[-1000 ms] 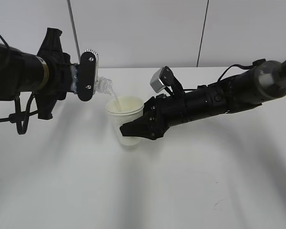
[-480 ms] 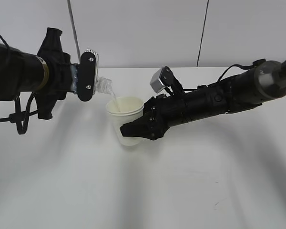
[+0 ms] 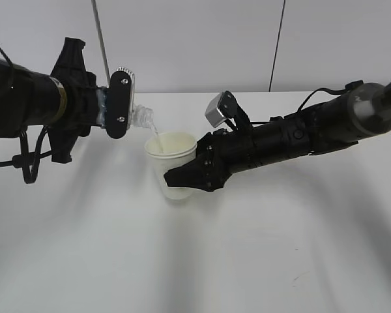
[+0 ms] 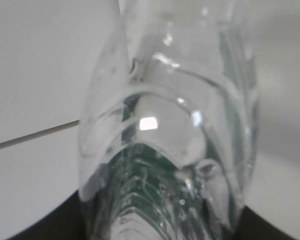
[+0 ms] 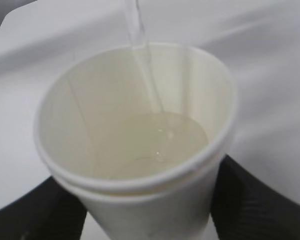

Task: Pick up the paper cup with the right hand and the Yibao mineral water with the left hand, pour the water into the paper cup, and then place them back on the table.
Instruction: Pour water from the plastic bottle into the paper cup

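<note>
Pouring goes on with nothing shifted from a second ago: my left end effector [image 3: 119, 104] stays clamped on the Yibao mineral water [image 3: 141, 117], tilted neck-down, a thin stream falling into the paper cup [image 3: 173, 164]. My right end effector [image 3: 190, 176] stays clamped on that cup, held just above the worktop [image 3: 260, 261]. Water [image 5: 157, 140] covers the cup's bottom, so the fill is partial, I judge. Nothing else stands nearby.

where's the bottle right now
In the exterior view the bottle is upper left, tipped in the left gripper, its mouth just above the cup.
</note>
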